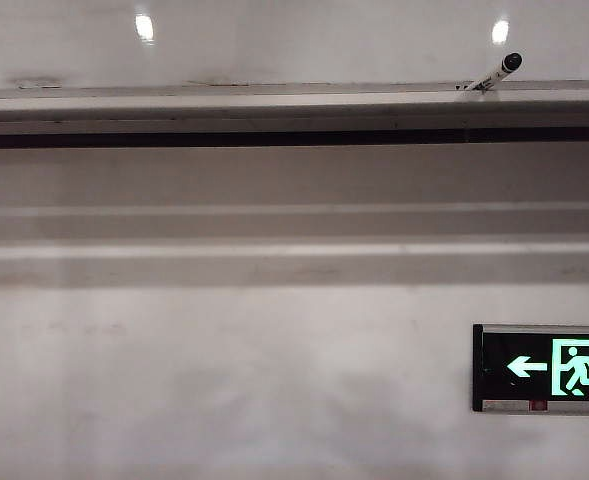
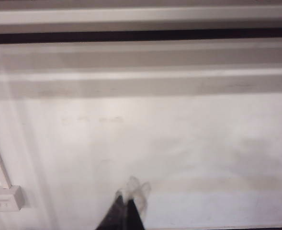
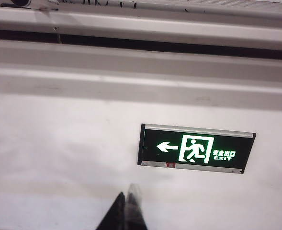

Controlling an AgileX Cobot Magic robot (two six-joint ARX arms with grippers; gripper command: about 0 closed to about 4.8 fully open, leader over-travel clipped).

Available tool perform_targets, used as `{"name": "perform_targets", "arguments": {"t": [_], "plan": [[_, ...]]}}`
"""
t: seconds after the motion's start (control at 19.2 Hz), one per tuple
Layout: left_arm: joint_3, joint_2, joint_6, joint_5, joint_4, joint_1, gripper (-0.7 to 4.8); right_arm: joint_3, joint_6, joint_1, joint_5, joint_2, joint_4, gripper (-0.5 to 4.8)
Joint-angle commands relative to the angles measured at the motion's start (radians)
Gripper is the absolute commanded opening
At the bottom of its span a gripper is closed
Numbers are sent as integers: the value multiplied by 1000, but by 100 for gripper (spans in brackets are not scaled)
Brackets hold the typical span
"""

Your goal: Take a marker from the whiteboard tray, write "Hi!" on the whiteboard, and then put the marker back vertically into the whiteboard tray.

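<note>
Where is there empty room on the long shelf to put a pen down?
The whiteboard tray looks bare from its left end up to the marker, which leans near the right end; that is the only taken spot. Both claws, left claw and right claw, are shut and hang low before the wall, far under the tray.

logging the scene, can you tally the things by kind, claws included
marker: 1, leaning on the whiteboard tray
whiteboard tray: 1
whiteboard: 1
exit sign: 1
wall box: 1
claws: 2, left claw and right claw, both shut, facing the wall
total: 7
</note>
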Motion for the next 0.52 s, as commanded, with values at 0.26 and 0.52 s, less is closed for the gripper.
{"name": "perform_targets", "arguments": {"t": [0.26, 0.52], "plan": [[1, -1, -6, 4, 17, 0, -6, 13, 21, 0, 1, -1, 16, -1], [205, 18, -187, -46, -55, 0, -6, 317, 66, 0, -3, 60, -115, -1]]}}
